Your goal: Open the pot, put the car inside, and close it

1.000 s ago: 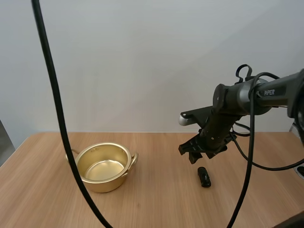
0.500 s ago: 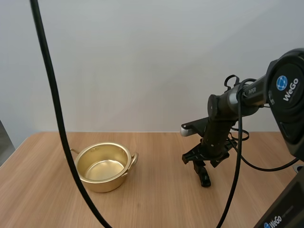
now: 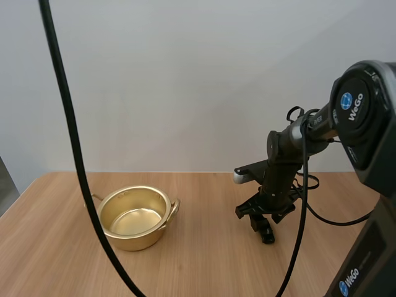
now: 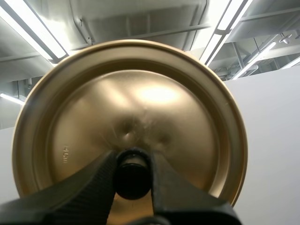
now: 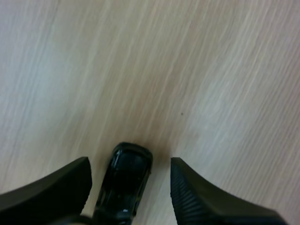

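The right gripper [image 3: 262, 215] is hovering low at the right of centre in the high view, just above the small black car [image 3: 266, 234]. The car is lying on the table [image 3: 204, 266], well apart from the pot [image 3: 141, 240]. In the right wrist view the fingers [image 5: 51, 192] are standing wide apart with their ribbed faces turned toward each other. The car [image 5: 125, 180] is sitting between them, its length running along the gap. Neither finger appears to be touching it. This straddling pose suggests the grasp is being lined up so that closing would catch the car by its two long sides.

The pot is resting at the lower left of the high view. It is uncovered, and its golden inside is showing nothing in it, so the opening step looks done and the way in is free.

The left gripper [image 4: 132, 161] is pinching the black knob [image 4: 132, 174] of the golden lid [image 4: 129, 108], one finger [image 4: 84, 190] on each side. The lid is being held up in the air with its top face toward the wrist camera. It is probably being kept aloft so the pot is clear for the car and the lid is ready to go back on afterwards.
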Robot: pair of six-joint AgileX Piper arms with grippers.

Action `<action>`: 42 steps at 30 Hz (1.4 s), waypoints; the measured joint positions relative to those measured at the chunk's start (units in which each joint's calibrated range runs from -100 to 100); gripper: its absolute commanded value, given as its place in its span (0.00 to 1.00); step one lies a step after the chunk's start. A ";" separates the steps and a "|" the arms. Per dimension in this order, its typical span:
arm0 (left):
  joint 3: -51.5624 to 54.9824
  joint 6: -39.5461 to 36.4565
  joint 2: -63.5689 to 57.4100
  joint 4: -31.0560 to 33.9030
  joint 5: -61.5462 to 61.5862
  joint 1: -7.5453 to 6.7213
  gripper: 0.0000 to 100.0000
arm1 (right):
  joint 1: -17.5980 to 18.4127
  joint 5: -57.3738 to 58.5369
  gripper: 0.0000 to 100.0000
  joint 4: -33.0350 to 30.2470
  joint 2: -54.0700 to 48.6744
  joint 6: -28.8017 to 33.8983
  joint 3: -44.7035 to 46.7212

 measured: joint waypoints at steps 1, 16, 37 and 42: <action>0.00 0.00 0.00 0.00 0.00 0.00 0.00 | 0.00 0.00 0.70 0.00 0.39 -0.08 0.00; 0.00 0.00 0.00 0.13 0.00 0.00 0.00 | 0.00 -1.12 0.00 0.00 1.81 -1.55 0.00; 0.00 0.00 0.00 0.13 0.00 0.00 0.00 | 0.00 4.60 0.00 18.83 -19.67 -18.30 -15.68; 0.00 0.00 -0.56 0.13 0.16 0.00 0.00 | 0.47 9.54 0.00 24.28 -22.27 -22.13 -21.20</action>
